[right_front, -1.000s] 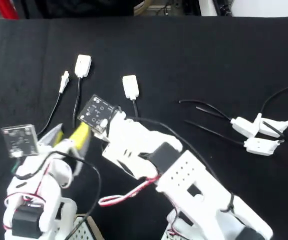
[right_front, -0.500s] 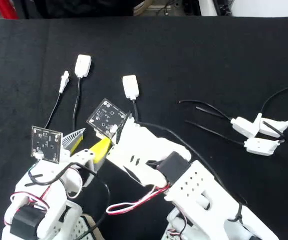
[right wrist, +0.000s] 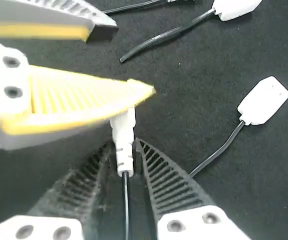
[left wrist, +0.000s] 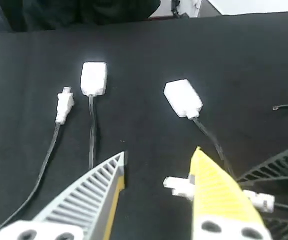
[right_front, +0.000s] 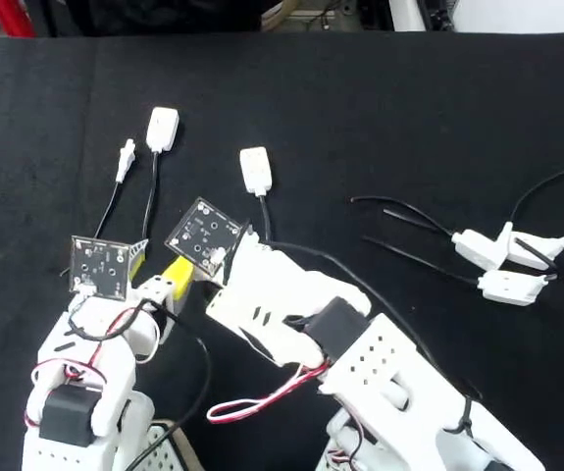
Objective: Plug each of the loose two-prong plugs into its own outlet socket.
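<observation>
A: State of left gripper (left wrist: 159, 155)?
B: Fingers apart; yellow finger (left wrist: 216, 190) crosses the plug (right wrist: 124, 131) tip. White socket (left wrist: 183, 98) lies ahead.
A: And right gripper (right wrist: 124, 146)?
B: Clamped on that plug, cord (right wrist: 125, 200) running back between its fingers.

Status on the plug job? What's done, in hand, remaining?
Done: the connector cluster at the far right looks mated, though I can't confirm. In hand: right gripper shut on one plug, left gripper open beside it. Remaining: left socket and middle socket sit empty; the second plug lies loose.
</observation>
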You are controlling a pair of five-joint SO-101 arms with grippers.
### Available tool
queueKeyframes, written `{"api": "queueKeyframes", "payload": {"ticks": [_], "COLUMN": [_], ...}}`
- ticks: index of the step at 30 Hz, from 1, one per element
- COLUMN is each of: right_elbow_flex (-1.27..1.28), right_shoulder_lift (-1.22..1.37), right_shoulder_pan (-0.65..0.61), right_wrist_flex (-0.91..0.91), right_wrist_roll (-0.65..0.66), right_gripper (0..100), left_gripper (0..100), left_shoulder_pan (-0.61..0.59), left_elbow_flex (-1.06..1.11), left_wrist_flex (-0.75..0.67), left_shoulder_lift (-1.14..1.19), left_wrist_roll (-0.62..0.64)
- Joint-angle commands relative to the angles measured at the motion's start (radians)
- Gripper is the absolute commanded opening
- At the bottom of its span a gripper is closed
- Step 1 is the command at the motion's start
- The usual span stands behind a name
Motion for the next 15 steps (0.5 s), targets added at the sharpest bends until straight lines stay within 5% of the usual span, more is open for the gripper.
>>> {"api": "queueKeyframes", "payload": {"ticks": [1, 15], "right_elbow_flex": [-0.071, -0.223], "right_shoulder_lift": [0.002, 0.087], "right_shoulder_pan": [-0.003, 0.072], "right_wrist_flex": [0.005, 0.21], "right_wrist_roll": [0.006, 0.129], "right_gripper": [1.2, 1.2], "left_gripper": [20, 20], "left_shoulder_pan": [-0.008, -0.093], "left_elbow_flex": [0.002, 0.079], "left_wrist_flex": [-0.014, -0.014], "left_shoulder_lift": [-0.003, -0.002], "left_wrist_roll": [-0.012, -0.103]}}
